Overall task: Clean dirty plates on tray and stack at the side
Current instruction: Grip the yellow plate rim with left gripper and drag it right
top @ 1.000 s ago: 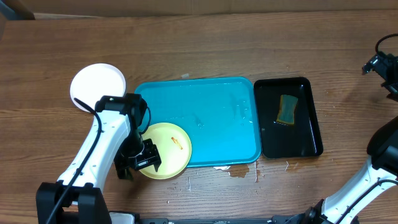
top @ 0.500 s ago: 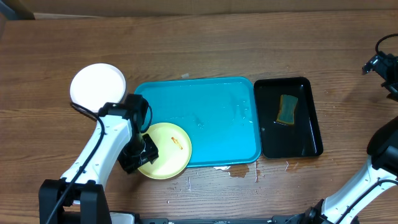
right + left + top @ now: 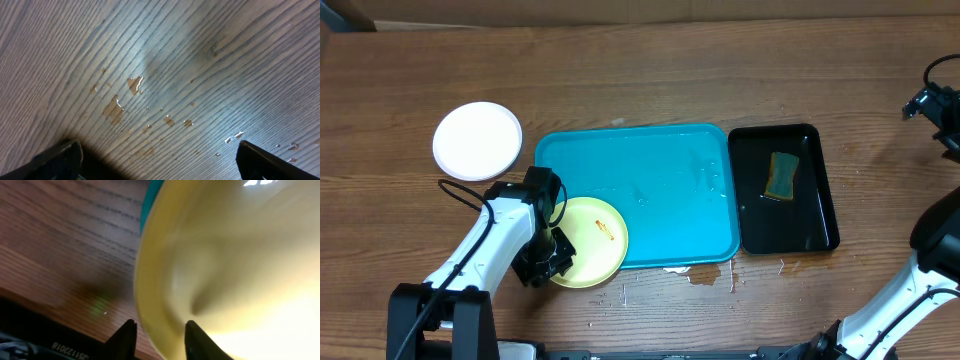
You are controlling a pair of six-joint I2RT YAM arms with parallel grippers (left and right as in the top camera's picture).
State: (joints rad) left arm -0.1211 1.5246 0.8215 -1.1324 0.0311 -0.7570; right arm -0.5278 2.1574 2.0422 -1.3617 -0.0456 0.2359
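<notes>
Left hand (image 3: 159, 337) astride blurred yellow plate (image 3: 235, 265)

A brown wooden table (image 3: 650, 80) with bold grain fills the view. Small wet patches (image 3: 114, 111) glisten on it under bright light.

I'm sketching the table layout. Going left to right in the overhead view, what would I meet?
White plate → blue tray → black tray. The yellow plate overlaps the blue tray, so it is left out.
</notes>
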